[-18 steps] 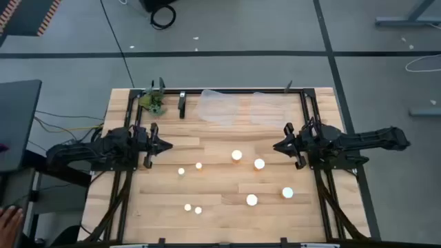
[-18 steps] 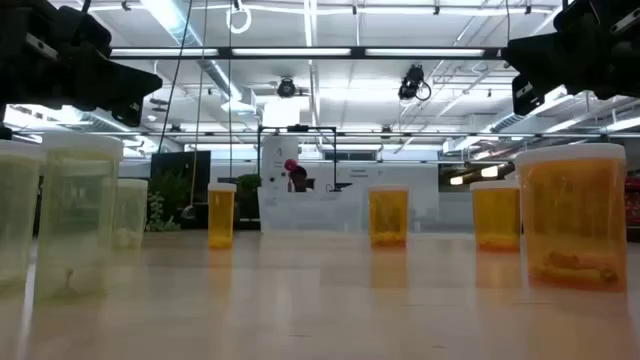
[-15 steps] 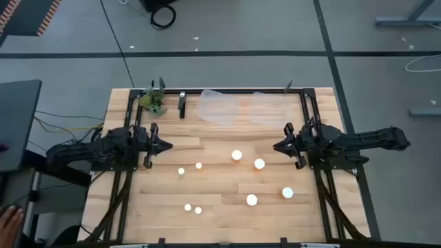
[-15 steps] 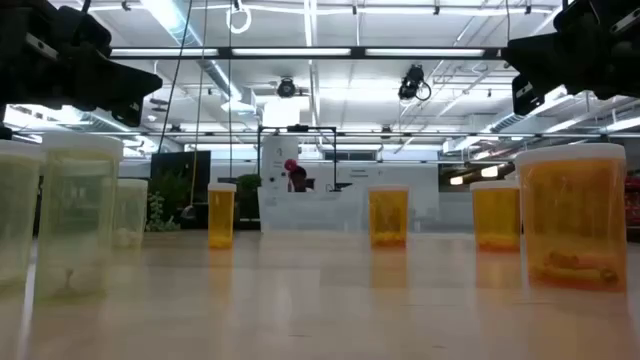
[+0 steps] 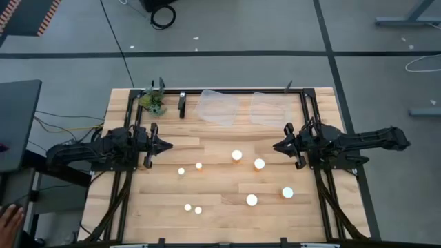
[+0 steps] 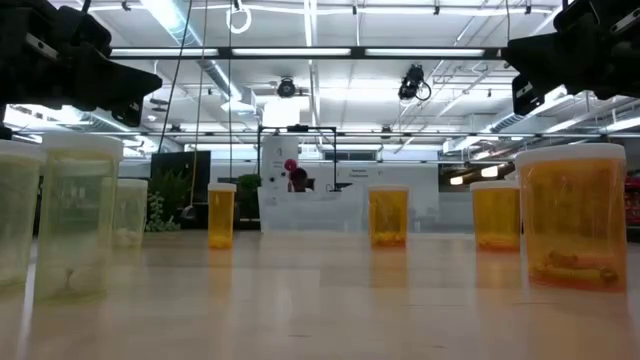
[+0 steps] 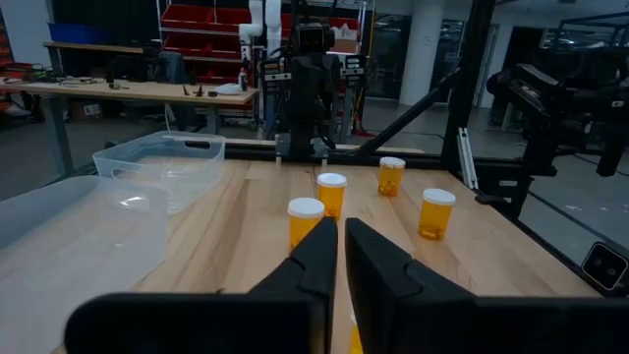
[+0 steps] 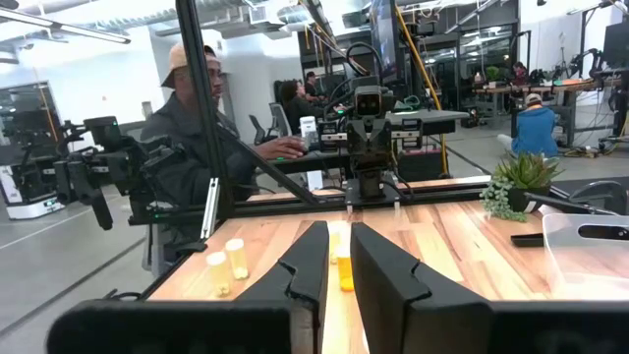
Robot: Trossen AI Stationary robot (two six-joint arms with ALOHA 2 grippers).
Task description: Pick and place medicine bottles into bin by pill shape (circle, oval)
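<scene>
Four wide white-capped amber bottles stand upright on the table's right half: [image 5: 236, 155], [image 5: 259, 164], [image 5: 287, 193], [image 5: 251, 200]. Four tiny ones stand left of centre: [image 5: 181, 171], [image 5: 198, 165], [image 5: 187, 207], [image 5: 198, 210]. My left gripper [image 5: 167, 146] hovers shut and empty at the table's left side, pointing right; its fingers show in the left wrist view [image 7: 341, 258]. My right gripper [image 5: 275, 146] hovers slightly open and empty at the right side, pointing left; it also shows in the right wrist view [image 8: 339, 258]. Both are above the table and apart from every bottle.
Two clear plastic bins [image 5: 218, 107] [image 5: 272, 109] sit side by side at the far edge. A small green plant [image 5: 153, 102] and a dark stand [image 5: 182, 105] are at the far left. A person [image 8: 197, 128] sits beyond the table's left side; a hand [image 5: 8, 222] shows at lower left.
</scene>
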